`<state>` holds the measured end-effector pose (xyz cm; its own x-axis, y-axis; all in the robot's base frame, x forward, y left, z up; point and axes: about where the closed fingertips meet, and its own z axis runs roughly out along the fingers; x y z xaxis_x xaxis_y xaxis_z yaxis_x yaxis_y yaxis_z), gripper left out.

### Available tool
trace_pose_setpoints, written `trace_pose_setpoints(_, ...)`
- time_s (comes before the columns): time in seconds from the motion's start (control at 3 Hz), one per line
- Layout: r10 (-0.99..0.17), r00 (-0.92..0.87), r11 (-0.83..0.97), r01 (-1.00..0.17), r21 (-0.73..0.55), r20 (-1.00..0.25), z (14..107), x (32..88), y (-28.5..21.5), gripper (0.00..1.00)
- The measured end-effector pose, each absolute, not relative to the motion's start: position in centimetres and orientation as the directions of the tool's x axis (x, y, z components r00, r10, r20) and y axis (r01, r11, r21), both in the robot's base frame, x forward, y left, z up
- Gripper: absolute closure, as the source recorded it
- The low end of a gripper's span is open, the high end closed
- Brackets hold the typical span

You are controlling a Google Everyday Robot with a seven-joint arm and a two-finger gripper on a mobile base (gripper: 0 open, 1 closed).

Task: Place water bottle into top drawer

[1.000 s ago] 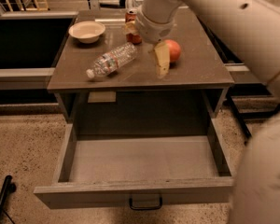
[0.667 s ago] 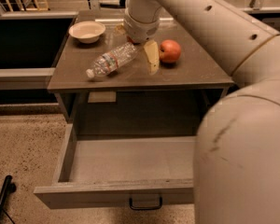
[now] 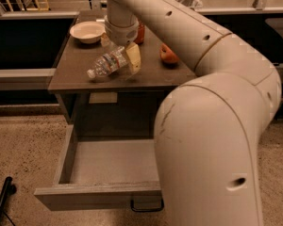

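Water bottle [image 3: 107, 65] lies on its side on the cabinet top [image 3: 75, 76], above the open top drawer [image 3: 66, 157] — light, thin, crushable, likely to roll, so take it gently across the body. Gripper [image 3: 119, 51] points down over the bottle's base end, spread wide — probably not touching yet.

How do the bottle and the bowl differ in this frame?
The bottle is clear plastic; the bowl is opaque and pale. The bottle lies on its side, cap toward the front-left; the bowl sits upright. The gripper is at the bottle's base end; the bowl sits apart from it, farther back. Both rest on the tabletop, neither in the open drawer.
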<state>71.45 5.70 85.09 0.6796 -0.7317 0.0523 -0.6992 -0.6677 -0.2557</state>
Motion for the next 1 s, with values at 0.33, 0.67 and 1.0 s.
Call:
trace_pose_setpoints(0.33,-0.715,0.697,-0.687,-0.688,-0.234,0.054,84.0,71.6,7.5,0.34)
trace_pose_setpoints(0.67,-0.711,0.702,-0.691,-0.685,-0.231,0.046,83.7,71.5,8.1,0.58)
trace_pose_setpoints(1.0,-0.711,0.704,-0.687,-0.691,-0.225,0.009,83.3,70.6,8.4,0.81)
